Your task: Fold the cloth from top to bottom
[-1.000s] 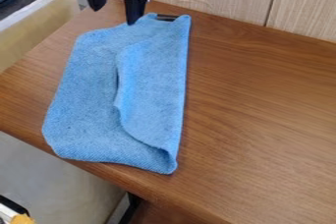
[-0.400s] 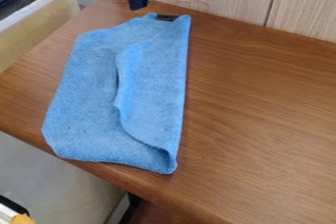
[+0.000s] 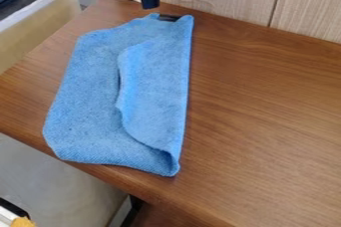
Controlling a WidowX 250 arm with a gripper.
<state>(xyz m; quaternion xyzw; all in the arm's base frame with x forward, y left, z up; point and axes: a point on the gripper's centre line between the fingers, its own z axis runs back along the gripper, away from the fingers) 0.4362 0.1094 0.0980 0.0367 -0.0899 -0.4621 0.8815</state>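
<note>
I see the soft blue cloth [image 3: 86, 91] lying partly folded over itself on the brown wooden table [image 3: 266, 121], the black robot gripper [image 3: 150, 5] hanging near its far end, though whether it's open or closed I can't tell

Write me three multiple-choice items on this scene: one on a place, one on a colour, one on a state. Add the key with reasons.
1. Where is the gripper?
A) Over the cloth's middle
B) By the cloth's far end
C) By the cloth's near end

2. What colour is the cloth?
A) Blue
B) Red
C) White

3. How does the cloth lie?
A) Rolled up tight
B) Spread flat, unfolded
C) Partly folded

Key:
1 B: the gripper shows at the top of the picture, next to the cloth's far end.
2 A: all its visible fabric is blue.
3 C: a flap lies over its right side.
</note>
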